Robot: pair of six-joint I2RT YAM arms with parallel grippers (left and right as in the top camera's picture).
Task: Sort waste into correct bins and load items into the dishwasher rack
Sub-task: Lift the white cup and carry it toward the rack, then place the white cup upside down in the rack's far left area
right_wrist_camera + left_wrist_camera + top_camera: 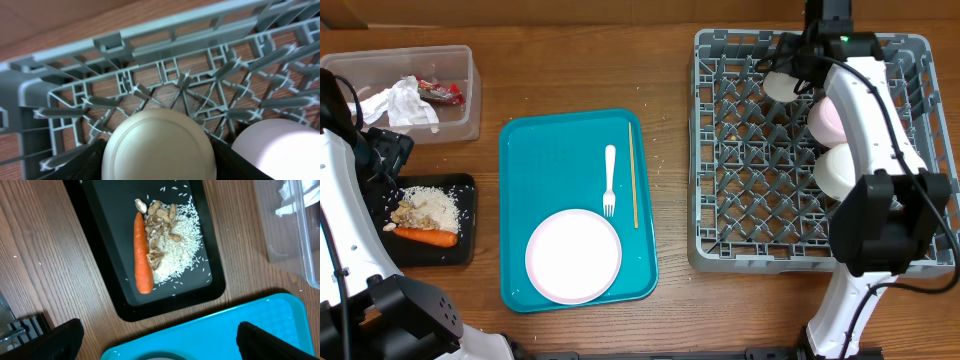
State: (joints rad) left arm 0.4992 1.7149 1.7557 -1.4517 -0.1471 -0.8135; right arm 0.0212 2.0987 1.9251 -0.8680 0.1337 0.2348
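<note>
— Dishwasher rack [765,258], where?
— Far right of wooden worktop [580,60]. Square grey plastic crate, lattice walls, rows of upright pegs. Right side partly hidden behind right arm [865,120].
— Pose of that arm?
— Stretched from near edge across the rack towards its far edge, wrist tipped down. Jaws partly open, dark pads pressed on either side of round white vessel [159,145]: upturned, smooth, cream-toned, flat ring base. Bowl or cup, cannot tell. Fingertips cut off by lower edge of wrist view.
— Anything else among the pegs?
— Second white piece [280,145] just beside it, blurred and cropped. White bowl [842,170] nearer, half under the arm.
— Left arm [345,230]?
— Raised along left edge, wrist above the spot between clear tub [470,90] and black tray [100,255]. Jaws wide open, gripping nothing; only two black tips visible, low in wrist view.
— Waste?
— In shallow black tray: glossy orange carrot [142,255] lying against loose white rice [180,245] and pale nut-like scraps [162,215]. In clear tub: crumpled paper napkin [400,103], shiny red wrapper [445,93].
— On teal tray [540,160]?
— Round white-pink plate [573,256], white fork [609,180], thin wooden stick [633,175], all lying flat.
</note>
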